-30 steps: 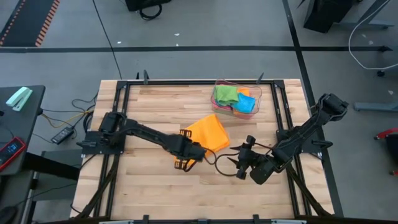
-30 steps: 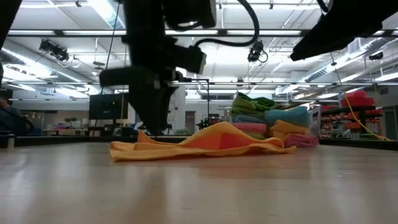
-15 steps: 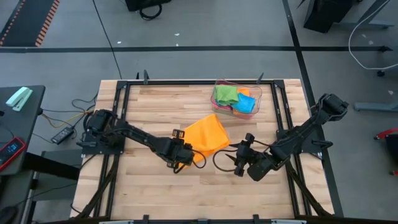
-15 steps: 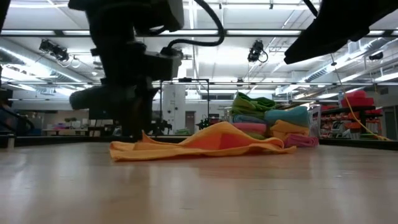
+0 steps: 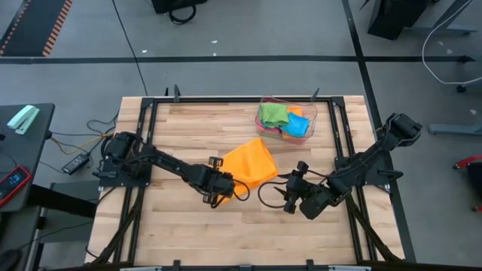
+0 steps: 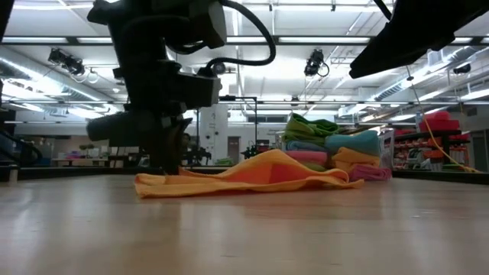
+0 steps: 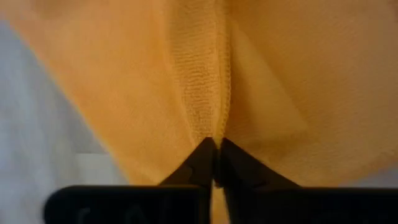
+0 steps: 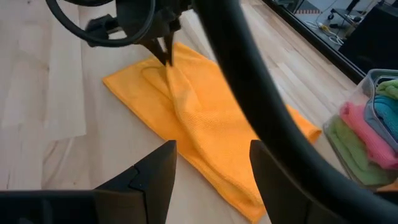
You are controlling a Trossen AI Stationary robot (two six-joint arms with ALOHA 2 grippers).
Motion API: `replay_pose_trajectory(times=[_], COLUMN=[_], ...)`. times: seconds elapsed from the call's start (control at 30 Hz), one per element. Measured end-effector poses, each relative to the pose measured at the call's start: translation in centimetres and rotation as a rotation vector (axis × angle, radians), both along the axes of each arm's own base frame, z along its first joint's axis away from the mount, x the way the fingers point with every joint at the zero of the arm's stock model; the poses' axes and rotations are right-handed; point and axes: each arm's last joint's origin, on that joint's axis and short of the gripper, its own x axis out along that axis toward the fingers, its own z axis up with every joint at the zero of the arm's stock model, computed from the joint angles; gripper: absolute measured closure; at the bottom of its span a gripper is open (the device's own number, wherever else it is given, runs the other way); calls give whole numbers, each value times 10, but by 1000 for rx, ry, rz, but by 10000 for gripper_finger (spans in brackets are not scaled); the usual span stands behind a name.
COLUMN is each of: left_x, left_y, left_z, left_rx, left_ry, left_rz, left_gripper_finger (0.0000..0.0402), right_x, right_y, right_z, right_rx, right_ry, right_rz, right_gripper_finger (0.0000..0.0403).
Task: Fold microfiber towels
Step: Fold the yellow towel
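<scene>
Left gripper [image 5: 221, 192] pinched shut on the orange towel's [image 5: 252, 162] near edge, right gripper [image 5: 289, 197] waiting open beside it — lift gently, carry the edge straight across.

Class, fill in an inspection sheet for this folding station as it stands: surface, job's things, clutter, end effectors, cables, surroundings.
Surface: wooden table, bare wood around the work.
Job's things: orange towel lying rumpled mid-table; more folded towels in the clear tray at the far edge.
Clutter: nothing seen on the table.
End effectors: left end effector shut on the orange towel's edge; right end effector open, apart from the cloth.
Cables: black loops on the arms; loose wires beside the table's left side.
Surroundings: grey floor, side table on the left.
</scene>
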Motion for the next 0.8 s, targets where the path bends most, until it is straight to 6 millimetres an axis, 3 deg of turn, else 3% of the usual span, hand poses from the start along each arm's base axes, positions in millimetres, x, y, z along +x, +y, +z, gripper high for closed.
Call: replay_pose_trajectory(times=[0.03, 0.13, 0.3, 0.4, 0.57, 0.8], left_x=[0, 0, 17, 24, 32, 30], left_y=[1, 1, -10, -19, -38, -67], left_z=[0, 5, 42, 51, 42, 3], left_rx=[-19, -17, -73, -189, -338, -354], left_ry=[12, 26, -69, -106, -145, -15], left_rz=[0, 9, -16, -55, -107, -197], left_gripper_finger=[382, 388, 393, 383, 362, 359], right_x=[0, 0, 0, 0, 0, 0], right_y=[0, 0, 0, 0, 0, 1], right_z=[0, 0, 0, 0, 0, 0], right_rx=[0, 0, 0, -1, 4, 9], right_ry=[0, 0, 0, 0, -1, -2], right_rz=[0, 0, 0, 0, -2, 1], right_gripper_finger=[190, 190, 190, 190, 190, 190])
